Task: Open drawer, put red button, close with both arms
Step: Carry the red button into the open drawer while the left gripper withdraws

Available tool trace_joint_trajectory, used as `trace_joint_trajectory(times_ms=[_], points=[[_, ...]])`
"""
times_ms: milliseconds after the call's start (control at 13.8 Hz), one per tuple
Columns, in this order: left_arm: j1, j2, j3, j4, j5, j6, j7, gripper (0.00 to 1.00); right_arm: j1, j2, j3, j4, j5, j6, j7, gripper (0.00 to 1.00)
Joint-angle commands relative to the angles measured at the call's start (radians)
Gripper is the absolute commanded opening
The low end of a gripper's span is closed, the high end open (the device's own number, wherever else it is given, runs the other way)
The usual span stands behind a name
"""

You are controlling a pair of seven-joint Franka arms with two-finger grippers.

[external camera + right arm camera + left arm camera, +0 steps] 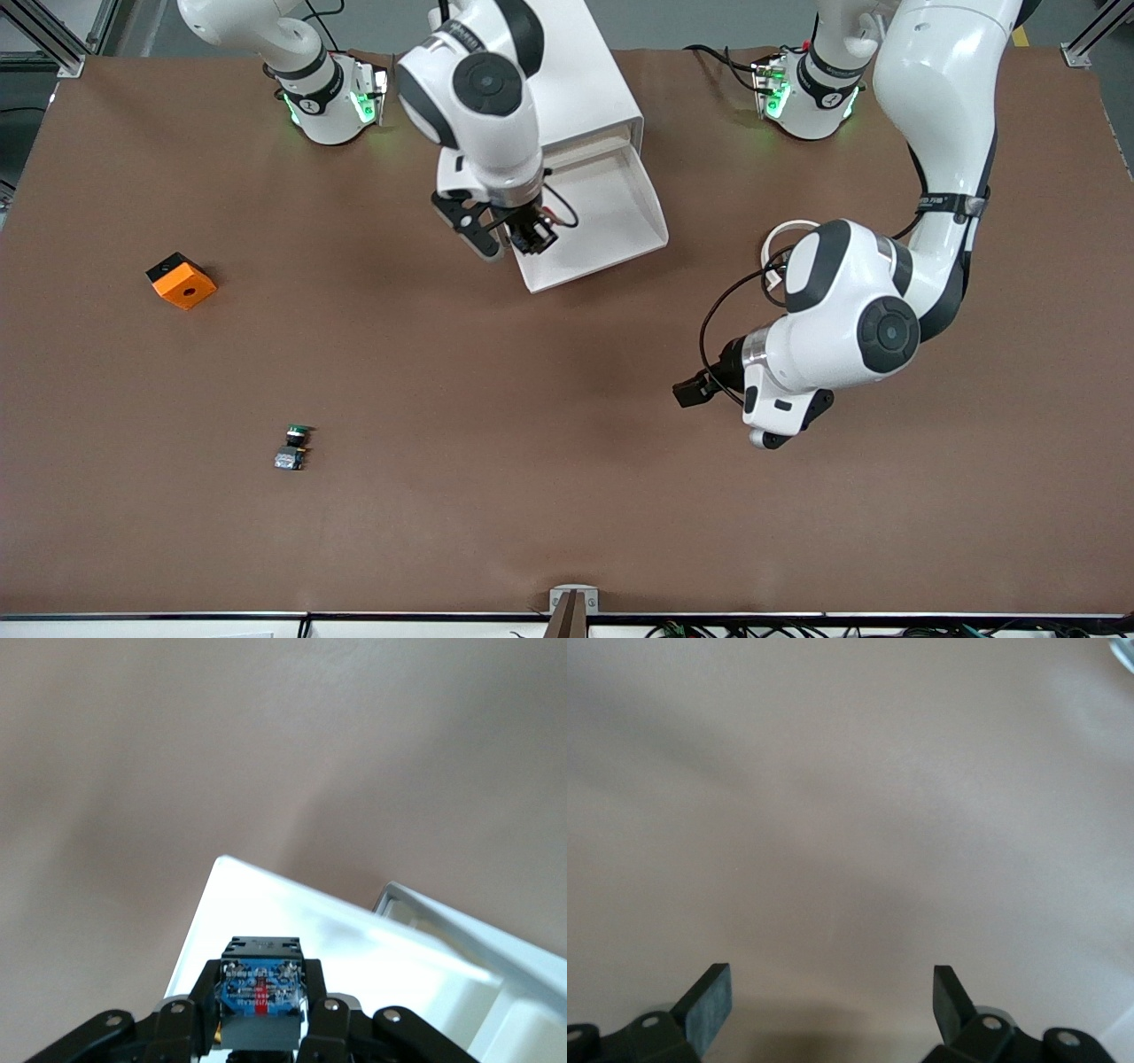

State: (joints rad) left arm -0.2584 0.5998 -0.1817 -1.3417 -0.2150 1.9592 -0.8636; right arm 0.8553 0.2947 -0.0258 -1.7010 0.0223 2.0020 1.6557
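the landmark here is the white drawer (611, 213), pulled out of its white cabinet (589, 80) and open to above. well away from it, toward the right arm's end of the bench (567, 496), sits an orange block (181, 280); nearer the front camera than that lies a green-capped button (293, 446), which is not the one wanted.

the right claw (523, 232) hangs over the drawer's front corner, on the right arm's side, pinching the red button (260, 1001) by its blocky body; the right wrist view shows the button's grey-and-blue underside with a red strip between the pads, and the drawer's rim just past it. the red cap itself is hidden.

the step in hand looks like the drop into the drawer. to do it well, carry the claw further in over the drawer's floor, clear of the rim, since a release at the corner could bounce the button onto the bench. lower it before letting go, then spread the fingers only enough to free it.

the left claw (833, 1010) waits over bare bench toward the left arm's end from the drawer, fingers spread and empty, ready to help close.
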Motion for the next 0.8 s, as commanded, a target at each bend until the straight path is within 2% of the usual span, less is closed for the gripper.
trace_joint_trajectory(times_ms=[0, 217, 362, 507, 725], points=[[-0.033, -0.103, 0.001, -0.137, 0.072, 0.072, -0.011, 1.0, 0.071, 0.018, -0.014, -0.014, -0.041, 0.053, 0.099, 0.0], [-0.073, -0.114, 0.002, -0.165, 0.088, 0.078, -0.014, 1.0, 0.106, 0.055, -0.014, -0.014, -0.042, 0.078, 0.148, 0.0], [-0.102, -0.114, 0.004, -0.194, 0.095, 0.111, -0.085, 1.0, 0.125, 0.078, -0.014, -0.014, -0.042, 0.081, 0.157, 0.0], [-0.126, -0.112, 0.001, -0.229, 0.172, 0.17, -0.162, 1.0, 0.133, 0.093, -0.014, -0.014, -0.042, 0.098, 0.176, 0.0], [-0.166, -0.109, -0.001, -0.243, 0.198, 0.194, -0.152, 1.0, 0.136, 0.103, -0.014, -0.014, -0.042, 0.098, 0.165, 0.0]])
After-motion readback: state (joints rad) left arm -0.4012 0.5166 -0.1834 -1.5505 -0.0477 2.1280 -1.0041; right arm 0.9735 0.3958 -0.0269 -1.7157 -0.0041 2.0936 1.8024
